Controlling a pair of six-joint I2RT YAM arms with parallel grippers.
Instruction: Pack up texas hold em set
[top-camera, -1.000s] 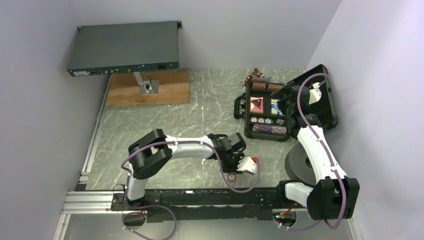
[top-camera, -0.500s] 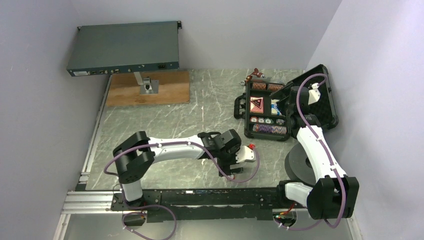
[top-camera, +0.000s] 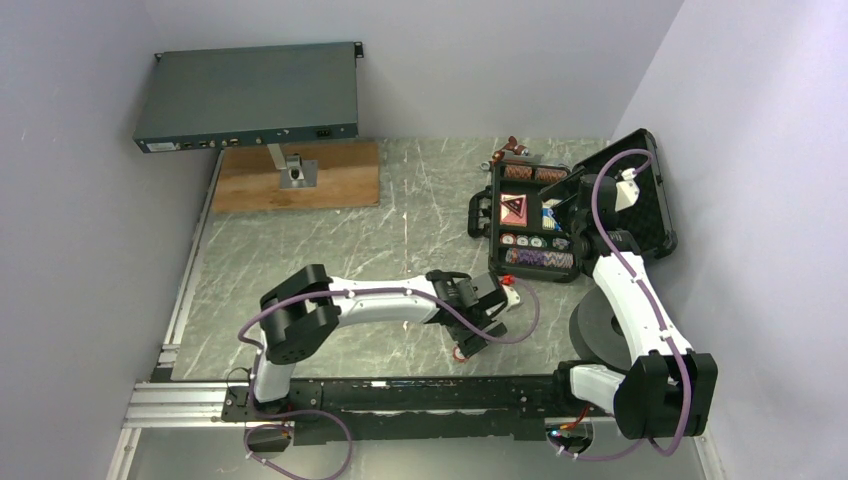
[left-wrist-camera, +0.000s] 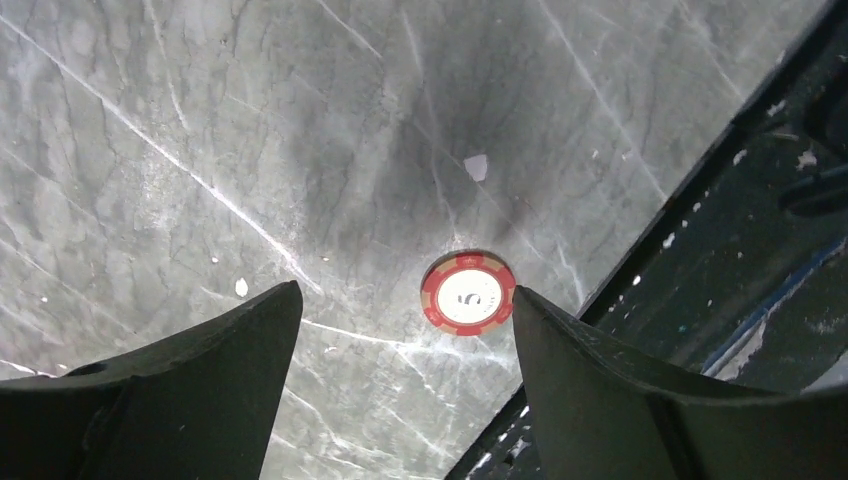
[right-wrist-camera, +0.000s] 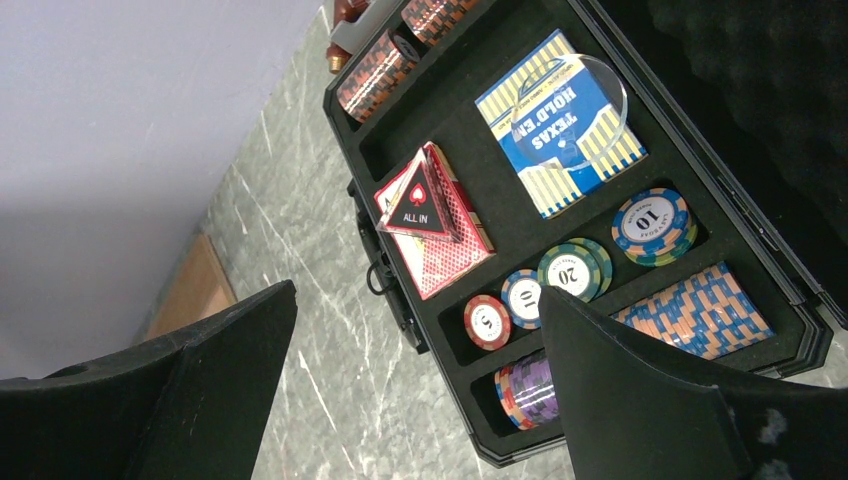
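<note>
A red poker chip marked 5 (left-wrist-camera: 468, 293) lies flat on the marble table, close to its near edge (top-camera: 461, 352). My left gripper (left-wrist-camera: 405, 290) hangs over it, open, and the chip sits just inside the right fingertip (left-wrist-camera: 530, 310). In the top view the left gripper (top-camera: 472, 338) is right of centre at the front. The black case (top-camera: 497, 262) stands open at the right and holds card decks (right-wrist-camera: 430, 215), loose chips (right-wrist-camera: 487, 322) and chip rows (right-wrist-camera: 700, 310). My right gripper (right-wrist-camera: 417, 290) hovers open and empty above the case's hinge side.
A black rail (top-camera: 400, 395) runs along the near edge. The case lid (top-camera: 652, 195) leans back against the right wall. A grey disc (top-camera: 598, 328) lies by the right arm. A rack unit (top-camera: 248, 95) on a wooden board (top-camera: 300, 182) stands back left.
The left wrist has swung round almost on the spot, with its jaws spread over the red chip. The chip stays on the table. The right arm has not moved.
</note>
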